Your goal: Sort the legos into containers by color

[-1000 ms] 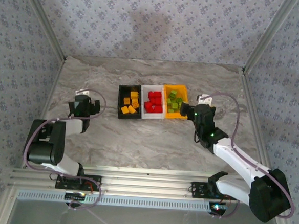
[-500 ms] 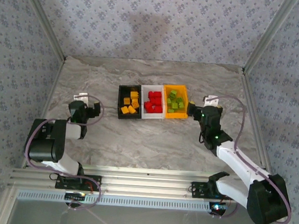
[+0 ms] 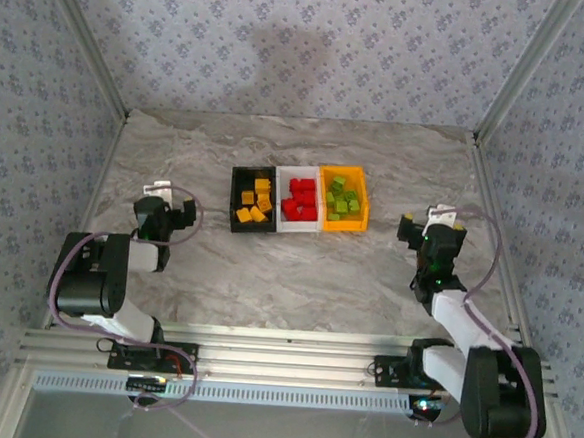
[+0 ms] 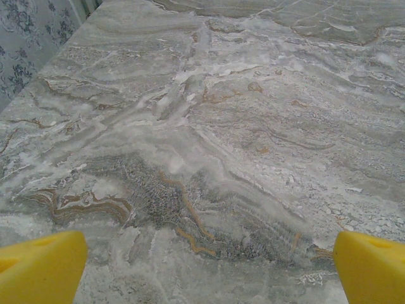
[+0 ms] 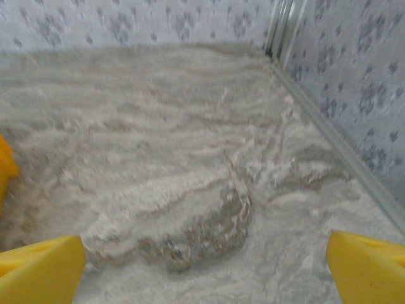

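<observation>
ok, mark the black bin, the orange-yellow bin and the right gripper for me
black bin [image 3: 251, 229]: top external view, on its near rim.
orange-yellow bin [image 3: 343, 226]: top external view, on its near wall.
right gripper [image 5: 202, 269]: right wrist view, midway between its yellow fingertips, which are spread apart.

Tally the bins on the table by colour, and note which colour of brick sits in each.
black bin: 1, holding orange-yellow bricks
white bin: 1, holding red bricks
orange-yellow bin: 1, holding light green bricks
Total: 3 bins
</observation>
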